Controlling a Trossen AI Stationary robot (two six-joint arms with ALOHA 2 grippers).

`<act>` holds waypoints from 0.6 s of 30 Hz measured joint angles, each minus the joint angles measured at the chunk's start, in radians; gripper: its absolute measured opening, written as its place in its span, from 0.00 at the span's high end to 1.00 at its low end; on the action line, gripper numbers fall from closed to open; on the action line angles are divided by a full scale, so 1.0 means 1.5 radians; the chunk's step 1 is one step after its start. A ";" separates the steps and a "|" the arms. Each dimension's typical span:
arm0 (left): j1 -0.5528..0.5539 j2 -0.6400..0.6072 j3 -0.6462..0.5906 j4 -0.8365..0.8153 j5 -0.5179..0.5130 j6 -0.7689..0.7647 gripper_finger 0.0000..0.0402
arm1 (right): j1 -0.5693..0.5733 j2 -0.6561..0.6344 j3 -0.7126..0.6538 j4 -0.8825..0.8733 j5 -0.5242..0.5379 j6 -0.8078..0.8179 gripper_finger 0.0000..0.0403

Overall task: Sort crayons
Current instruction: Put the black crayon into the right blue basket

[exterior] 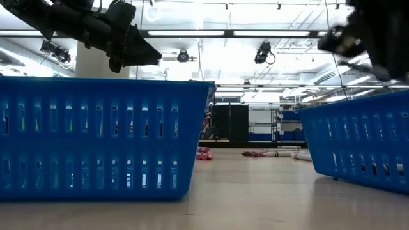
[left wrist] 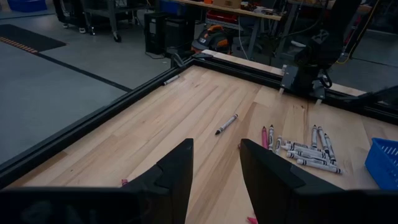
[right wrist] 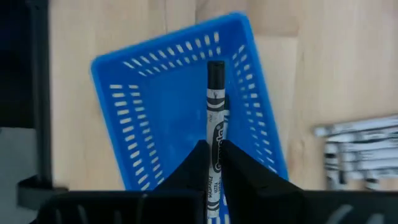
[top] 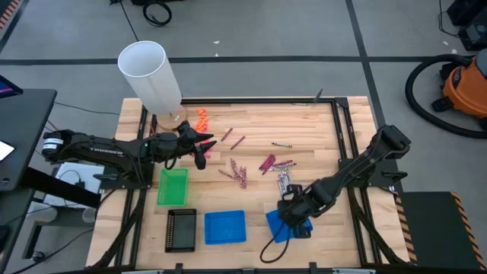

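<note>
On my wooden worktop [top: 251,122] a white cylinder [top: 149,72] stands at the far left corner, orange bits [top: 202,117] just beside it. Along the near edge sit a black tray with a green tray [top: 173,186] behind it, a blue basket [top: 225,227] and another blue basket [right wrist: 155,106]. An orange vacuum [top: 464,87] stands on the floor beyond the right edge.

crayon [right wrist: 215,124] lower end hidden | blue tray [right wrist: 149,106] cut off
</note>
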 joint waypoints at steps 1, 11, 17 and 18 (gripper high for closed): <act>0.000 0.000 0.000 0.000 0.000 0.000 0.65 | 0.000 0.011 -0.004 0.000 -0.002 0.005 0.91; 0.000 0.000 0.000 -0.004 0.000 0.000 0.65 | -0.030 0.018 -0.003 -0.036 -0.036 0.008 0.72; 0.000 0.000 0.000 -0.004 0.000 0.001 0.65 | -0.064 -0.039 0.007 -0.128 0.024 -0.015 0.70; 0.000 0.000 0.000 -0.004 0.000 0.001 0.65 | -0.070 -0.042 0.008 -0.140 0.030 -0.024 0.70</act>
